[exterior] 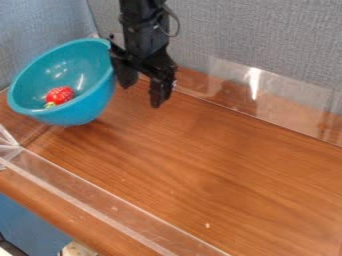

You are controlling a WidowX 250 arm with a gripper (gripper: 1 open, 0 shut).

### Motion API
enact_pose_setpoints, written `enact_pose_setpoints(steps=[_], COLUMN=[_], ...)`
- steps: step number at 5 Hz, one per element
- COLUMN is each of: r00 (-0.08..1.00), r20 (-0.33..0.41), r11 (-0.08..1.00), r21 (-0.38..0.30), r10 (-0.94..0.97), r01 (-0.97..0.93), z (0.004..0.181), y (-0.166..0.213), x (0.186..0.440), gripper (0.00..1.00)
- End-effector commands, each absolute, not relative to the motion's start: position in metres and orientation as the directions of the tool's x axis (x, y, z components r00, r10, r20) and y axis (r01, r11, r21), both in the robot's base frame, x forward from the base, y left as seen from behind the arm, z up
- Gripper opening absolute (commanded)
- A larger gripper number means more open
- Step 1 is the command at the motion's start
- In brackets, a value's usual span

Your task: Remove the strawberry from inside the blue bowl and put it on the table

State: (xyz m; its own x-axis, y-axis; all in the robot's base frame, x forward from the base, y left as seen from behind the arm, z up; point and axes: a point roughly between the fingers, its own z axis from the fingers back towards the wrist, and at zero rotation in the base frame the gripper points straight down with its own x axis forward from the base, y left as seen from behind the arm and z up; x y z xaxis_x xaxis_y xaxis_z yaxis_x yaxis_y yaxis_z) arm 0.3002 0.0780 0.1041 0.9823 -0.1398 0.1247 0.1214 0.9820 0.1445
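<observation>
My gripper (143, 91) is spread, its fingers well apart with nothing pinched between them. I am on the right-hand side of the blue bowl (83, 108) as the camera sees it, and my nearer finger is against the bowl's side or just beside it; I cannot tell which. The bowl sits tilted, its side by me riding high and its mouth leaning away from me.

What worries me most is that tilt. If I push sideways or lift with a finger caught at the rim, I could tip the bowl further, roll it over, or shove it into the clear acrylic wall (118, 207). The toy strawberry (59, 96) could then roll along the smooth inside, or tumble out uncontrolled instead of being set down. Dropping straight from here would be no better: I would likely meet the bowl's side or the bare worktop (221, 150), and closing could clamp the rim instead of the fruit.

The strawberry lies inside the bowl, low and toward the far side of it from me. It is out of my grasp, with the near side of the bowl between us, so I judge that I must clear that rim and come over the opening first.
</observation>
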Motion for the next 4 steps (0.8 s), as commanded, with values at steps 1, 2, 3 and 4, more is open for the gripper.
enact_pose_setpoints(steps=[1,2,3,4], r00=[0.989,0.989,0.992,0.993], r20=[0.145,0.146,0.129,0.110], r11=[0.980,0.979,0.979,0.981], r21=[0.198,0.205,0.204,0.194], r10=[-0.019,-0.008,0.004,-0.040], r01=[-0.010,-0.022,-0.030,0.018], z=[0.114,0.111,0.102,0.093], y=[0.144,0.156,0.166,0.152], x=[0.293,0.298,0.297,0.291], gripper=[1.00,1.00,1.00,1.00])
